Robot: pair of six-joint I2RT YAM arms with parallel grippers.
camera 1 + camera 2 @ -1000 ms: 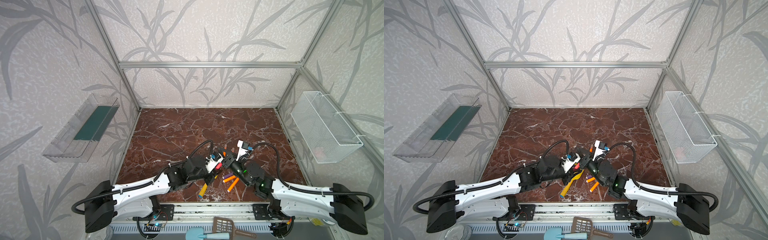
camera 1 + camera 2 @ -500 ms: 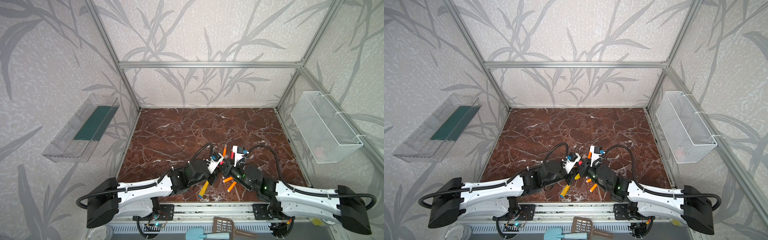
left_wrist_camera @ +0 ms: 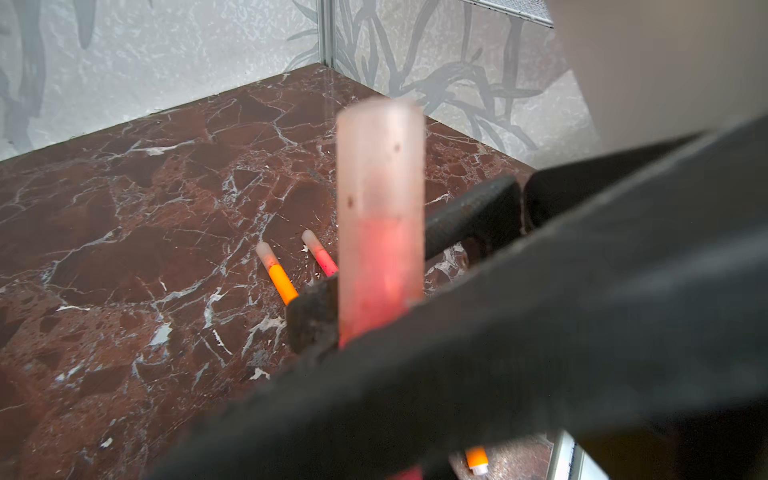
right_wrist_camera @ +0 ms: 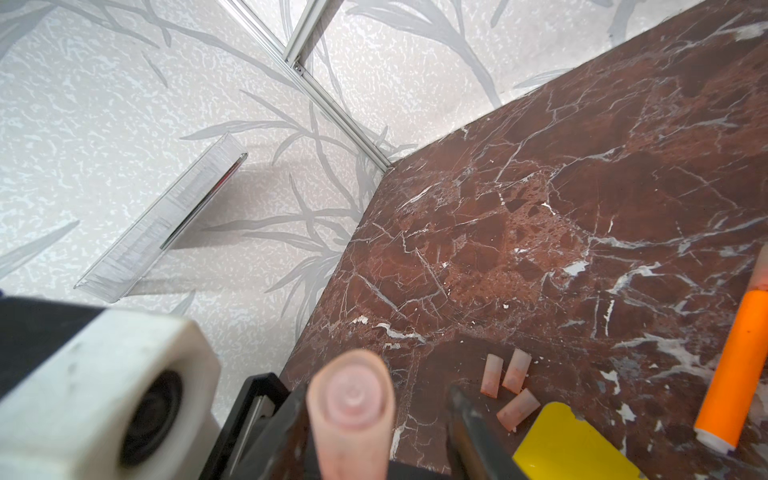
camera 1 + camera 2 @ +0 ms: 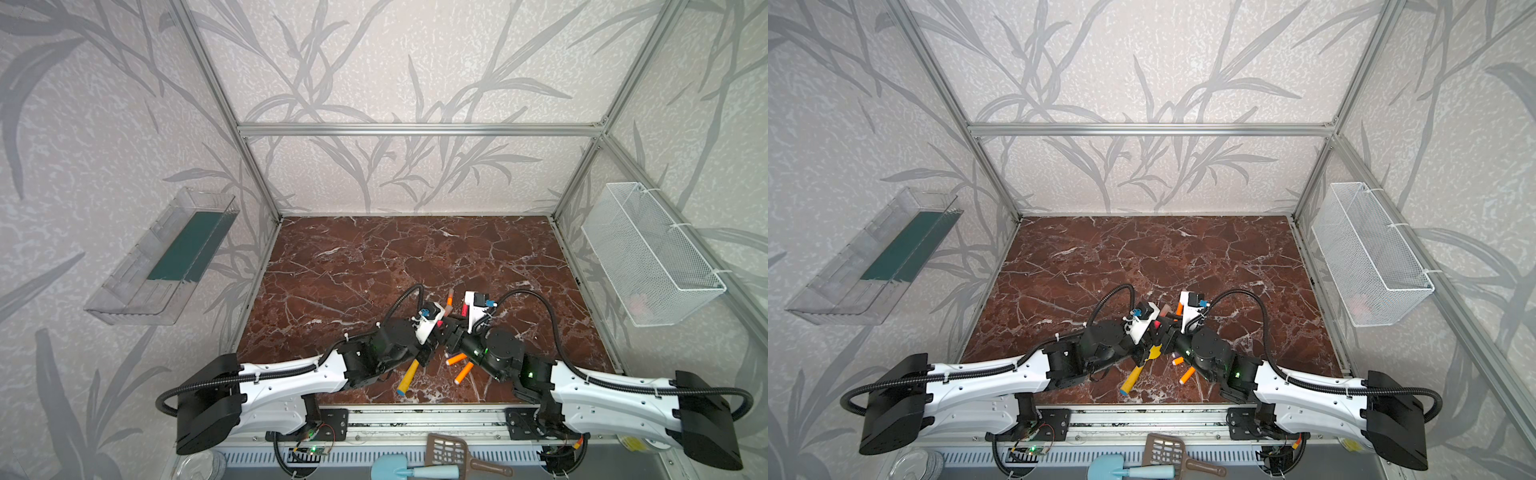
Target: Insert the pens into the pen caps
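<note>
Just opened right gripper [image 4: 376, 415] off pen cap [image 4: 351, 395]. Leaves it seated on red-pink pen [image 3: 380, 270], held off tabletop [image 3: 124, 208] in closed left gripper [image 3: 365, 332]. Counts as another pen capped; still leaves three loose caps [image 4: 515, 370] lying beside yellow shovel [image 4: 573, 444].

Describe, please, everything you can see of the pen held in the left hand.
The red-pink pen is a slim plastic-looking stick, one end inside a translucent pinkish cap with the red showing through. The shut left hand clamps it, cap pointing outward, above the table. The right hand's open jaws flank the cap's end.
</note>
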